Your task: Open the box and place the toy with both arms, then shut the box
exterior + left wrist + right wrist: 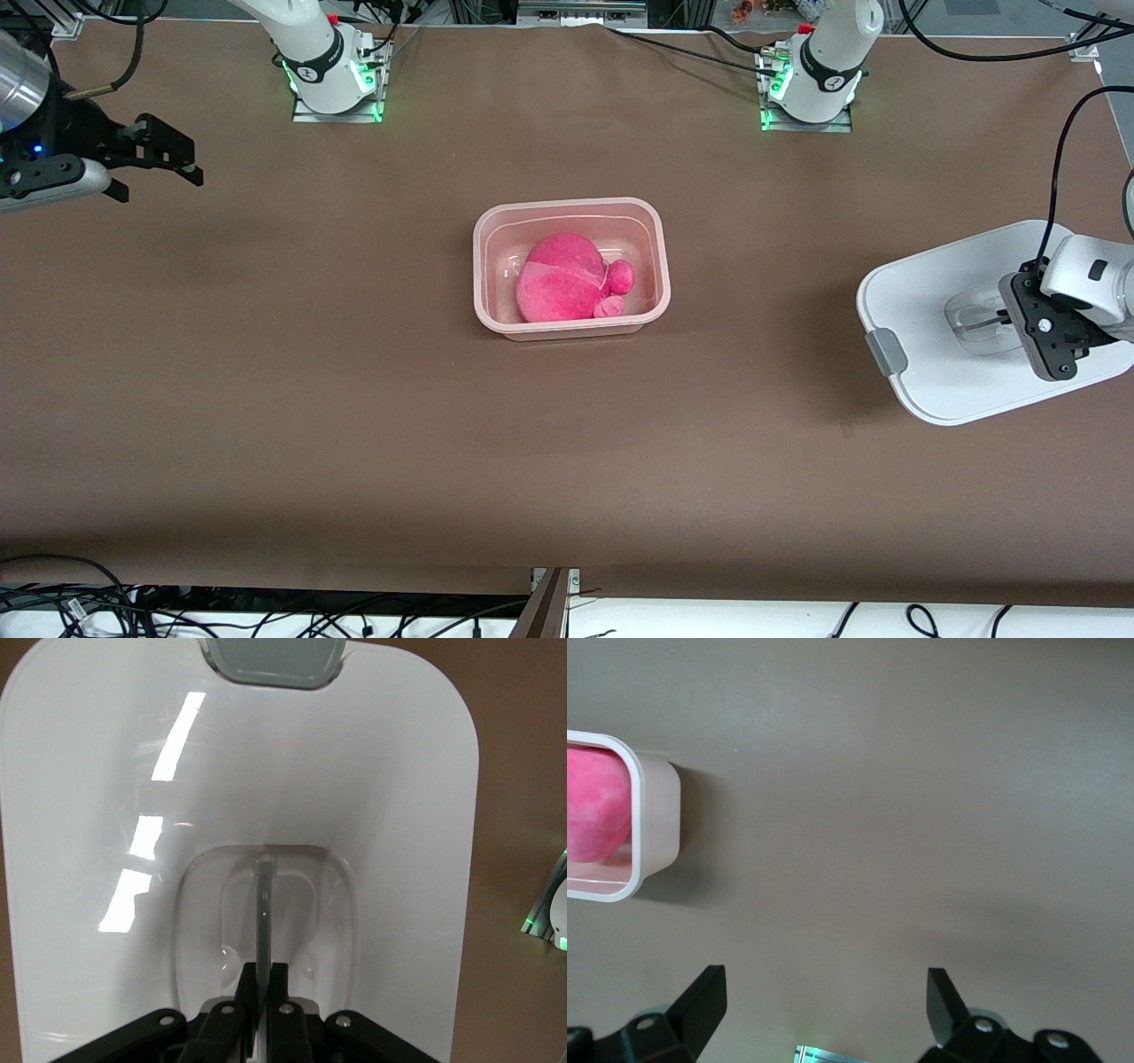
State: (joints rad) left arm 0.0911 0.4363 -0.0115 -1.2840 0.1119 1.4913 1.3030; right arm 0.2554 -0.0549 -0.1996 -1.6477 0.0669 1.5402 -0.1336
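Looking at the toy (567, 282), you see only its pink back and two small bumps; its face is hidden. It lies inside the open box (571, 266) in the middle of the tabletop (354, 399). The lid (948, 328) is off, at about 3 o'clock from the box, toward the left arm's end. Your left hand (263, 992) is clamped tight on the lid's clear handle (264, 904), and the wrist hides part of the lid. Your right hand (168, 159) waits in the air at about 10 o'clock from the box, its fingers (704, 997) wide apart and holding nothing. You can read no writing anywhere.
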